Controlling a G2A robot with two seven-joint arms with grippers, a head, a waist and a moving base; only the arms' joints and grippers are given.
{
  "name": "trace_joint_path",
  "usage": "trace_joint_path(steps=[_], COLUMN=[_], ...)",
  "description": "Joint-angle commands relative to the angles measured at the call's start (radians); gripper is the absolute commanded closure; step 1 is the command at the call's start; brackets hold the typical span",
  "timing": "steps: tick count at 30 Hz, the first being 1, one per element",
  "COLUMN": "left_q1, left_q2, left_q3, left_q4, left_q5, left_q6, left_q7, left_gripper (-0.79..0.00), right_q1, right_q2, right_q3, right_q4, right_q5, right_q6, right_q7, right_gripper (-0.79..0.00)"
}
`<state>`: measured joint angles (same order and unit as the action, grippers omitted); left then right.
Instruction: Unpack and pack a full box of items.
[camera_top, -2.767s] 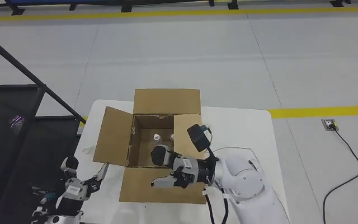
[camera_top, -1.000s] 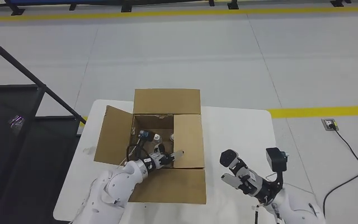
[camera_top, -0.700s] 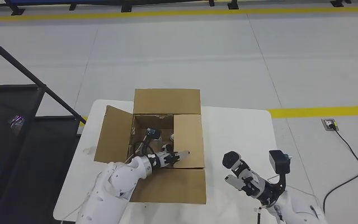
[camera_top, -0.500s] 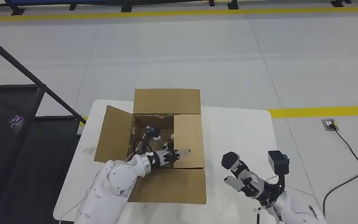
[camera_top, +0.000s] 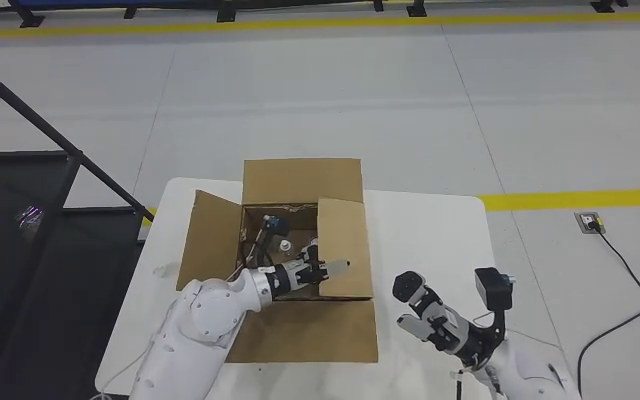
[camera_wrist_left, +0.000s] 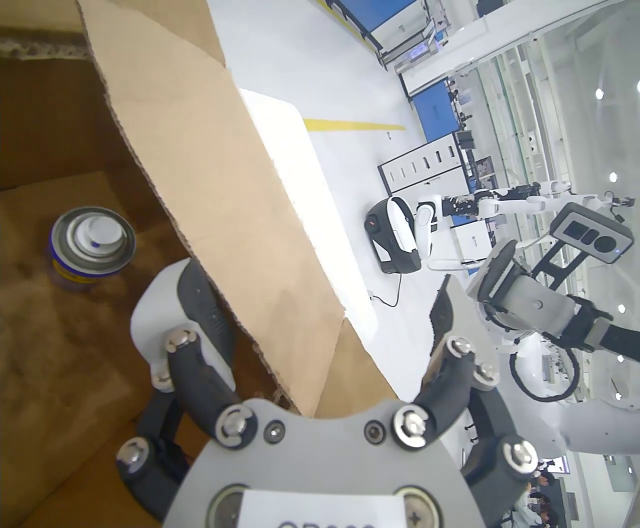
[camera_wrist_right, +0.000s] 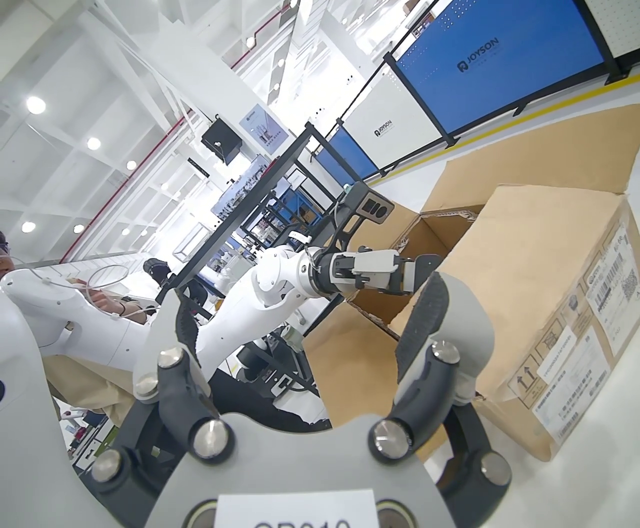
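Since half a second ago the left gripper (camera_top: 322, 268) has pushed further across the cardboard box (camera_top: 300, 180), and the box has slid slightly toward the right arm's side, its right flap (camera_top: 345, 245) now tipped up more steeply. Compared with the oldest frame, the arms have swapped roles: the right arm was over the box then and now sits clear of it, while the left arm has come in from the box's near left corner.

The left gripper (camera_wrist_left: 317, 285) straddles the right flap (camera_wrist_left: 225, 210). Its fingers are spread wide, one under the flap inside the box and the other outside it, with the flap's corrugated edge between them and not pinched.

A spray can (camera_wrist_left: 92, 245) with a blue label and white nozzle stands upright on the box floor, near the inner finger but apart from it.

The box sits mid-table on the white table (camera_top: 430, 230), three flaps folded out and the right one leaning in over part of the opening.

The right gripper (camera_top: 408, 305) is over the table beside the box's right wall, just off its near corner. Its fingers (camera_wrist_right: 435, 320) are apart with nothing between them, and it faces the box (camera_wrist_right: 550, 260).
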<state>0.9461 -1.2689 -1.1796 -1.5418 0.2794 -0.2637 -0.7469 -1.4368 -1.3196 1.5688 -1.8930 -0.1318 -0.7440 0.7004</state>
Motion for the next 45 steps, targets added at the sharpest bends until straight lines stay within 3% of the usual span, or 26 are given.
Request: trace_joint_path(steps=[1, 5, 10, 13, 19, 28, 37, 45], left_q1=[-0.003, -0.010, -0.031, -0.047, -0.084, -0.111, -0.108, -0.123], left_q2=[-0.001, -0.003, -0.010, -0.015, -0.026, -0.035, -0.037, -0.048], left_q3=[0.007, 0.019, 0.043, 0.060, 0.095, 0.121, 0.129, 0.179], left_q4=[-0.009, -0.017, -0.006, 0.006, 0.036, 0.056, 0.043, 0.037], left_q5=[-0.002, -0.011, -0.033, -0.042, -0.057, -0.061, -0.062, -0.046], left_q6=[0.000, 0.002, 0.009, 0.013, 0.024, 0.025, 0.023, 0.031], left_q7=[0.007, 0.024, 0.064, 0.087, 0.119, 0.142, 0.143, 0.144], left_gripper=[-0.785, -0.785, -0.785, -0.785, -0.785, -0.785, -0.785, -0.785], right_q1=[-0.002, -0.002, 0.033, 0.064, 0.117, 0.220, 0.236, 0.122], right_q2=[0.004, 0.012, 0.022, 0.023, 0.018, 0.014, 0.019, 0.040], right_q3=[-0.001, 0.001, -0.002, -0.010, -0.064, -0.179, -0.221, -0.103], right_q4=[-0.002, 0.009, 0.078, 0.152, 0.305, 0.456, 0.490, 0.373], right_q5=[0.001, 0.000, -0.054, -0.090, -0.161, -0.071, -0.011, -0.024], right_q6=[0.000, 0.007, 0.101, 0.131, 0.130, 0.057, -0.005, -0.043], right_q7=[-0.002, 0.006, 0.038, -0.001, -0.136, -0.077, -0.071, -0.193], right_gripper=[-0.785, -0.785, -0.785, -0.785, -0.785, -0.785, -0.785, -0.785])
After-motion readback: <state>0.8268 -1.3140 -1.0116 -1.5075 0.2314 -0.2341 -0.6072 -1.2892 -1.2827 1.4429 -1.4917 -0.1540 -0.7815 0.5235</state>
